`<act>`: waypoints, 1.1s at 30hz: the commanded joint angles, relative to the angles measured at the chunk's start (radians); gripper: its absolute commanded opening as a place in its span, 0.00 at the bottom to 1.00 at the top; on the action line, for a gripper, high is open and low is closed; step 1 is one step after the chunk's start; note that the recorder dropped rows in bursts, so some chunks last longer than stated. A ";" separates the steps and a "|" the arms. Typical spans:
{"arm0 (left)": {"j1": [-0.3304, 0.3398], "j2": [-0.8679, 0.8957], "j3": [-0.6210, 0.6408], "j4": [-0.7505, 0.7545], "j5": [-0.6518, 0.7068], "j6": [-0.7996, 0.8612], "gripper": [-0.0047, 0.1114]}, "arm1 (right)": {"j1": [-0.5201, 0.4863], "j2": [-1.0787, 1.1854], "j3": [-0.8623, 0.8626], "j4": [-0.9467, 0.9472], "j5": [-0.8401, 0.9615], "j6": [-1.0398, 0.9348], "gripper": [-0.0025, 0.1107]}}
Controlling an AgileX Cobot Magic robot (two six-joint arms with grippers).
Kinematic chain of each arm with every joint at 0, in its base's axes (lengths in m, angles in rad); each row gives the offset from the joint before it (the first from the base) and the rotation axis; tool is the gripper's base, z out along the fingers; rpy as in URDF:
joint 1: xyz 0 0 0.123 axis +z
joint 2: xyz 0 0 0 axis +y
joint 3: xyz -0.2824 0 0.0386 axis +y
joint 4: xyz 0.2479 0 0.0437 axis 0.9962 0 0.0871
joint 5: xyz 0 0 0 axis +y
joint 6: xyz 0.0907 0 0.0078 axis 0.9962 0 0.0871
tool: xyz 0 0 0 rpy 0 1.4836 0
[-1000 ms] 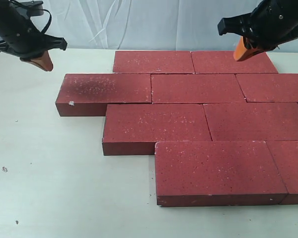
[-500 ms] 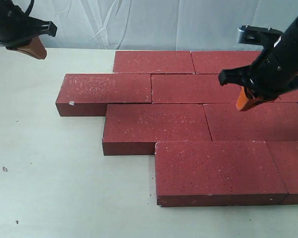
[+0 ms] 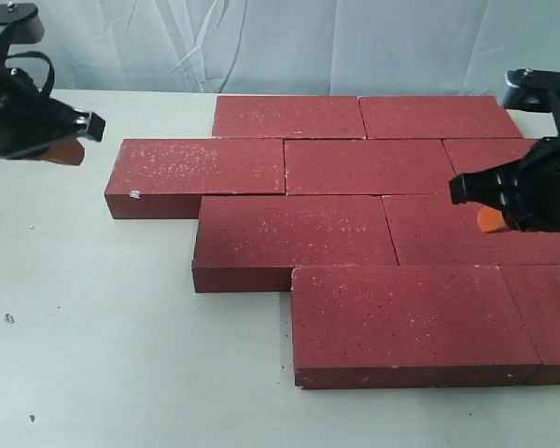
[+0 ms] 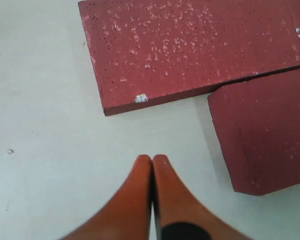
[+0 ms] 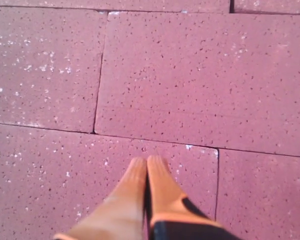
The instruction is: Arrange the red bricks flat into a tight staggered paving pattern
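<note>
Several dark-red bricks (image 3: 359, 233) lie flat in four staggered rows, edges touching. The brick at the left end of the second row (image 3: 198, 166) carries a small white chip (image 4: 140, 98) on its near corner. My left gripper (image 3: 67, 152) hovers over bare table to the left of that brick; its orange fingers (image 4: 140, 195) are pressed together and hold nothing. My right gripper (image 3: 490, 218) is over the right part of the paving, above the third-row brick (image 5: 140, 175); it is shut and empty, fingertips (image 5: 157, 172) well above the brick face.
The white table (image 3: 93, 355) spreads left and in front of the bricks. A pale curtain (image 3: 261, 42) hangs behind the table. The bricks run out of the exterior view at the right edge.
My right gripper has moved from the far-right back row toward the front, over the third row. My left gripper has shifted left and risen a little, beside the chipped brick.
</note>
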 commanded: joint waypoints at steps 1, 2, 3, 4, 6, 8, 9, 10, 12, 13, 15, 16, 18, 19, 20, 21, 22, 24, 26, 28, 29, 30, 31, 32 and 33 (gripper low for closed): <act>-0.009 -0.161 0.193 -0.003 -0.132 -0.002 0.04 | -0.006 -0.186 0.129 -0.007 -0.121 -0.005 0.02; -0.009 -0.190 0.222 -0.003 -0.146 -0.002 0.04 | -0.006 -0.219 0.148 -0.007 -0.133 -0.005 0.02; -0.009 -0.262 0.292 -0.003 -0.181 -0.002 0.04 | -0.006 -0.304 0.197 -0.007 -0.171 -0.005 0.02; -0.009 -0.292 0.318 -0.003 -0.187 -0.002 0.04 | -0.006 -0.350 0.216 -0.007 -0.186 -0.005 0.02; -0.009 -0.432 0.415 -0.003 -0.200 -0.002 0.04 | -0.006 -0.516 0.314 -0.007 -0.281 -0.005 0.02; -0.009 -0.485 0.438 0.001 -0.188 -0.002 0.04 | -0.006 -0.610 0.360 -0.007 -0.340 -0.005 0.02; -0.009 -0.507 0.442 0.001 -0.181 -0.002 0.04 | -0.006 -0.654 0.369 -0.009 -0.347 -0.005 0.02; -0.009 -0.523 0.442 0.001 -0.181 -0.002 0.04 | -0.006 -0.690 0.371 -0.009 -0.345 -0.005 0.02; -0.009 -0.544 0.440 0.003 -0.181 -0.002 0.04 | -0.006 -0.753 0.371 -0.009 -0.349 -0.005 0.02; -0.009 -0.546 0.440 0.003 -0.181 -0.002 0.04 | -0.006 -0.766 0.371 -0.009 -0.349 -0.005 0.02; -0.009 -0.546 0.440 0.003 -0.181 -0.002 0.04 | -0.006 -0.784 0.371 -0.009 -0.349 -0.005 0.02; -0.009 -0.546 0.440 0.003 -0.181 -0.002 0.04 | -0.006 -0.787 0.371 -0.009 -0.349 -0.005 0.02; -0.009 -0.546 0.440 0.003 -0.181 -0.002 0.04 | -0.006 -0.789 0.371 -0.009 -0.349 -0.005 0.02; -0.009 -0.546 0.440 0.003 -0.181 -0.002 0.04 | -0.006 -0.789 0.371 -0.009 -0.349 -0.005 0.02; -0.009 -0.546 0.440 0.003 -0.181 -0.002 0.04 | -0.006 -0.789 0.371 -0.009 -0.349 -0.005 0.02; -0.009 -0.546 0.440 0.003 -0.181 -0.002 0.04 | -0.006 -0.789 0.371 -0.009 -0.349 -0.005 0.02; -0.009 -0.546 0.440 0.003 -0.181 -0.002 0.04 | -0.006 -0.789 0.371 -0.009 -0.349 -0.005 0.02; -0.009 -0.546 0.440 0.003 -0.181 -0.002 0.04 | -0.006 -0.789 0.371 -0.009 -0.349 -0.005 0.02; -0.009 -0.546 0.440 0.003 -0.181 -0.002 0.04 | -0.006 -0.814 0.371 -0.009 -0.340 -0.005 0.02; -0.009 -0.545 0.440 0.001 -0.181 -0.002 0.04 | -0.006 -0.848 0.371 -0.009 -0.338 -0.005 0.02; -0.009 -0.545 0.440 0.001 -0.181 -0.002 0.04 | -0.006 -0.867 0.373 -0.009 -0.347 -0.005 0.02; -0.009 -0.545 0.440 0.001 -0.181 -0.002 0.04 | -0.006 -0.887 0.373 -0.009 -0.349 -0.005 0.02; -0.009 -0.545 0.440 0.001 -0.181 -0.002 0.04 | -0.008 -0.909 0.373 -0.009 -0.352 -0.005 0.02; -0.009 -0.545 0.440 0.001 -0.181 -0.002 0.04 | -0.011 -0.926 0.373 -0.009 -0.352 -0.005 0.02; -0.009 -0.545 0.440 0.001 -0.181 -0.002 0.04 | -0.020 -0.947 0.373 -0.009 -0.352 -0.005 0.02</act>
